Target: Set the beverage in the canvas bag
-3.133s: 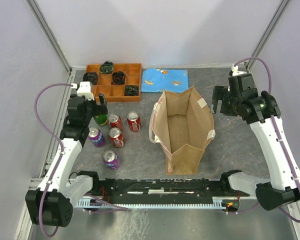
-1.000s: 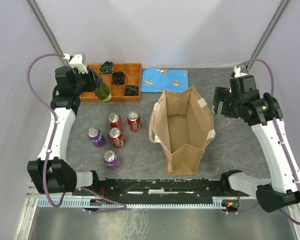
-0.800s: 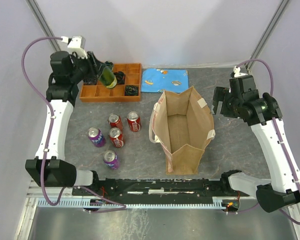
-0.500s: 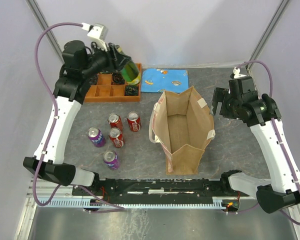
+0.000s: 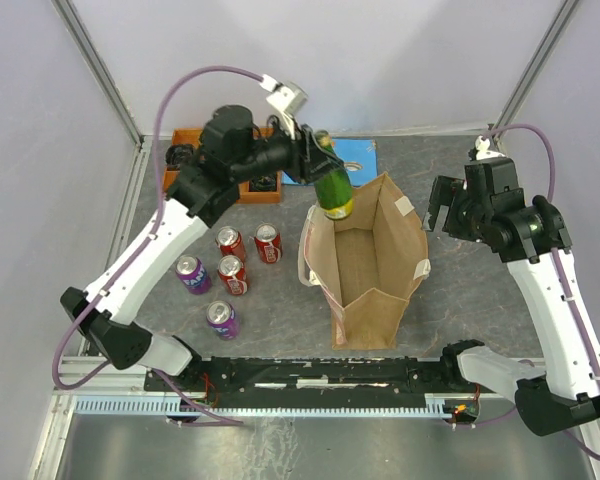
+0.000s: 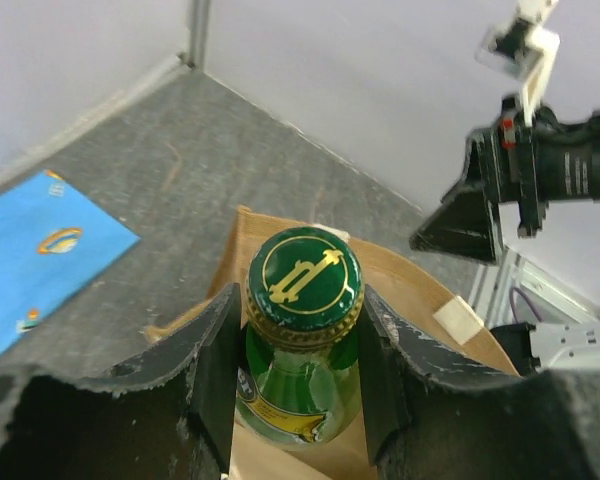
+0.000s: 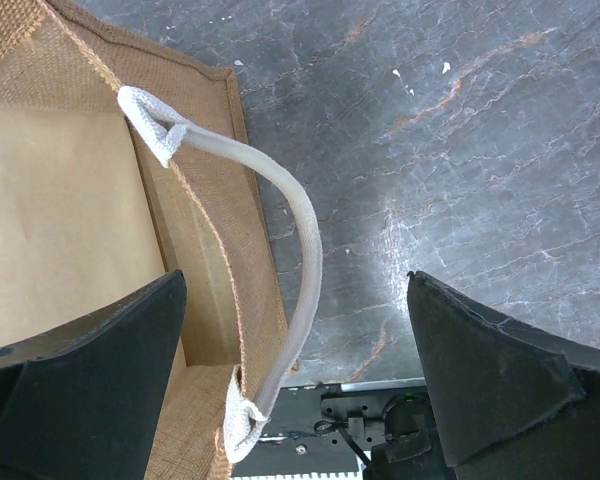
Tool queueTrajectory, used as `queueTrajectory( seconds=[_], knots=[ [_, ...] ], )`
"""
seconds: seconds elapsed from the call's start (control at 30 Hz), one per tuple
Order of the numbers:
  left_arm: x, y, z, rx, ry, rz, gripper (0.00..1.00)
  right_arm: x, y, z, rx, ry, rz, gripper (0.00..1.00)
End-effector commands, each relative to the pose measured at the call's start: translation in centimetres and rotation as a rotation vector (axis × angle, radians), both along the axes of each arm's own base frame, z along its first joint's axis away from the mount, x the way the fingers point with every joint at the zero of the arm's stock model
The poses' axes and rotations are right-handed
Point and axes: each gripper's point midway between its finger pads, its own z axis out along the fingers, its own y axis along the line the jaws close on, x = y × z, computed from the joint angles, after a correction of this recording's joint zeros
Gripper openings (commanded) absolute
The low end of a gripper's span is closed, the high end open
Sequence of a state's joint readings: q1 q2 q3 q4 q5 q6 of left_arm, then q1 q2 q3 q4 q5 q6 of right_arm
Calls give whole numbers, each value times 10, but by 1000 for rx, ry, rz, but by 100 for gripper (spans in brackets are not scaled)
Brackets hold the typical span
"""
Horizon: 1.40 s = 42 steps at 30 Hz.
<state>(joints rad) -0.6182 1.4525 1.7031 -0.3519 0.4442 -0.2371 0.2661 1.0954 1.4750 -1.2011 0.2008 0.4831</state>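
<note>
1. My left tool (image 6: 302, 330) is clamped on the green bottle (image 5: 333, 192), just under its cap.
2. The bottle hangs over the far rim of the canvas bag (image 5: 365, 320), which stands open on the desk (image 5: 470, 290).
3. My right tool (image 7: 293, 330) is spread wide, holding nothing, above the bag's handle (image 7: 305, 240).

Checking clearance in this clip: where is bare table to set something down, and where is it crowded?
Bare table lies right of the canvas bag, up to the right arm, and between the nearest purple can and the bag. Crowded: five cans left of the bag; the green bottle hangs over its far rim.
</note>
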Motion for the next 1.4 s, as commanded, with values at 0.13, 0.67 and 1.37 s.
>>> queueTrajectory(
  seconds=[0.13, 0.67, 1.37],
  knots=[
    [-30, -67, -8, -114, -117, -125, 3, -7, -5, 15, 16, -46, -33, 99],
    [3, -133, -152, 38, -247, -138, 3, -2, -1, 19, 26, -32, -23, 99],
    [44, -155, -183, 54, -343, -48, 3, 9, 8, 10, 39, 5, 1, 99]
  ],
)
